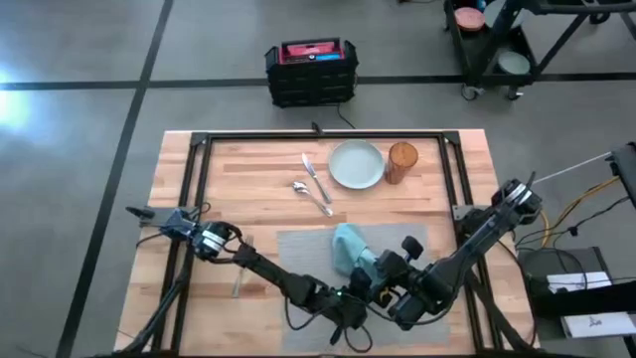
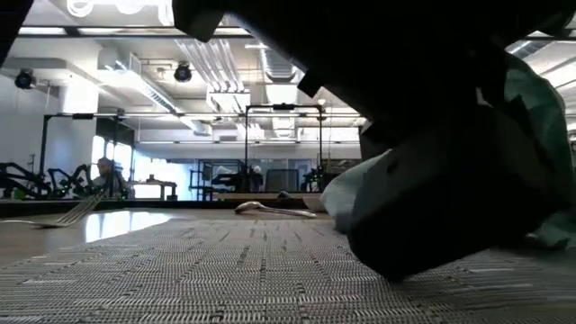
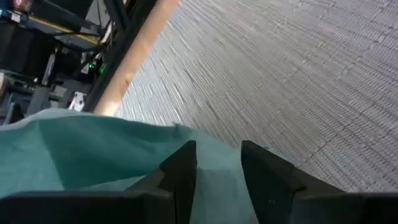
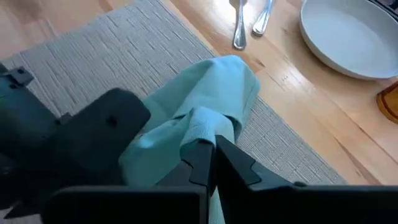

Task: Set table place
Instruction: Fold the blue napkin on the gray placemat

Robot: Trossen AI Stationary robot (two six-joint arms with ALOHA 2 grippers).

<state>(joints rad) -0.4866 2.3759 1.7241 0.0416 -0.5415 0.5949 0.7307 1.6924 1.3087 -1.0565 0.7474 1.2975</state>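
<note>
Right gripper (image 4: 211,163): we see its 2 fingers pinched on the teal napkin (image 4: 205,102), low over the placemat (image 4: 106,56).
Left gripper (image 3: 217,171): slightly parted, napkin underneath.
Right wrist and high views: plate (image 4: 348,37) beyond the napkin.

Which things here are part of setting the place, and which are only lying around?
For the job: placemat, napkin, plate, glass, knife, spoon, fork, right tool gripping the napkin, left tool.

Just about: black crate, cart.
</note>
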